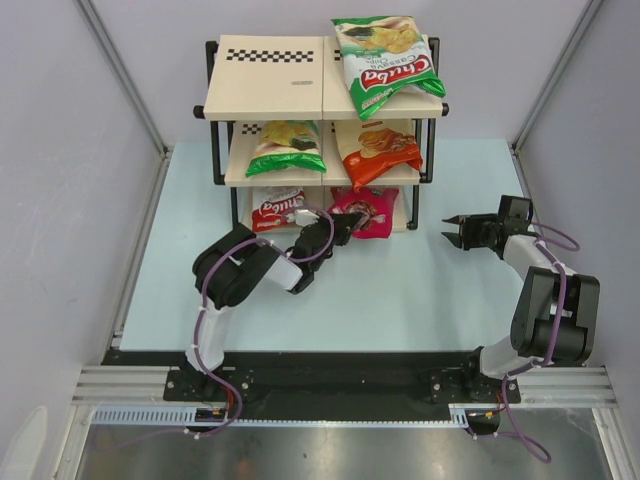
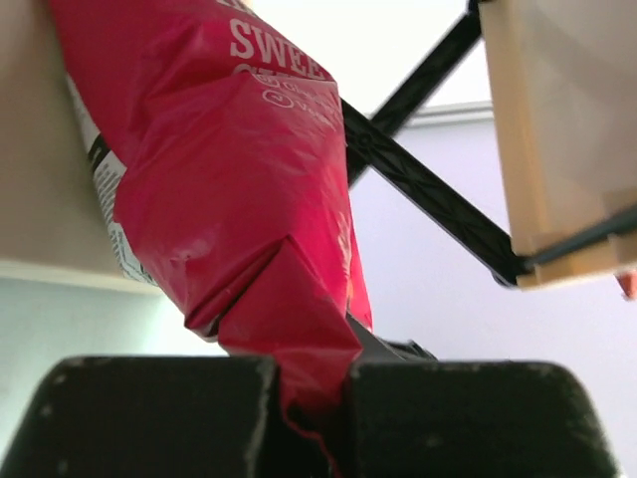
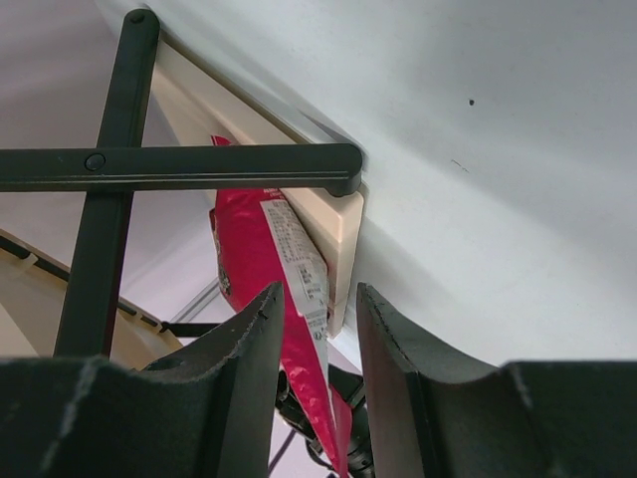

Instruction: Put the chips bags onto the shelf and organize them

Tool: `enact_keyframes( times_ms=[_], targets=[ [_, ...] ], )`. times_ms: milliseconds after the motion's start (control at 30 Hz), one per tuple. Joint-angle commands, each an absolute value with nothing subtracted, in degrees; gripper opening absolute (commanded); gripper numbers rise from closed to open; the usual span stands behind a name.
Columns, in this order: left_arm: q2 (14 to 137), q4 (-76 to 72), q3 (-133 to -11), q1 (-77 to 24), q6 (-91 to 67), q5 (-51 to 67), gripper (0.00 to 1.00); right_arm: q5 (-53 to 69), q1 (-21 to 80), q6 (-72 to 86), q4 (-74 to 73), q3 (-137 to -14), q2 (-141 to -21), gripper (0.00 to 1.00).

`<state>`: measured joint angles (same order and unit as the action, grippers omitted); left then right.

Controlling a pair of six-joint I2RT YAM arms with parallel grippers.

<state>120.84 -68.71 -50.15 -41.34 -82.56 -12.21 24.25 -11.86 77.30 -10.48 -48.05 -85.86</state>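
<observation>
The shelf (image 1: 270,75) stands at the back of the table. A green-and-white bag (image 1: 385,60) lies on the top tier's right half. The second green bag (image 1: 288,147) and the orange bag (image 1: 378,150) lie on the middle tier. The red-and-white bag (image 1: 272,208) and the magenta bag (image 1: 370,213) are on the bottom tier. My left gripper (image 1: 343,228) is shut on the magenta bag's near edge; in the left wrist view the bag (image 2: 239,199) is pinched in the gripper (image 2: 311,386). My right gripper (image 1: 451,233) is open and empty, right of the shelf; in its wrist view (image 3: 318,319) it faces the magenta bag (image 3: 244,249).
The shelf's black frame tube (image 3: 179,167) and bottom board end (image 3: 340,219) are close ahead of the right gripper. A black diagonal brace (image 2: 428,189) and a board (image 2: 557,139) show behind the bag in the left wrist view. White walls enclose the pale blue tabletop (image 1: 400,290).
</observation>
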Motion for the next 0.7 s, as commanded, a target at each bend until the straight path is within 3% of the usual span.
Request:
enact_keyframes(
  times_ms=[0,200,467,667],
  targets=[
    [119.7,-59.3,-55.7,-41.2,-83.8,-16.3,0.00,24.2,-11.8,77.1,-9.5,-50.1,-84.4,0.40],
    [121.5,-46.4,-64.1,-41.0,-82.8,-17.5,0.00,24.6,-11.9,78.0,-8.6,-50.0,-84.2,0.40],
    [123.7,-42.5,-67.1,-38.9,-82.7,-18.7,0.00,24.3,-11.7,77.8,-8.9,-50.0,-84.3,0.40],
    [125.9,-40.7,-69.2,-37.1,-84.3,-12.4,0.00,24.3,-11.7,77.8,-9.0,-50.0,-84.6,0.40]
  ],
)
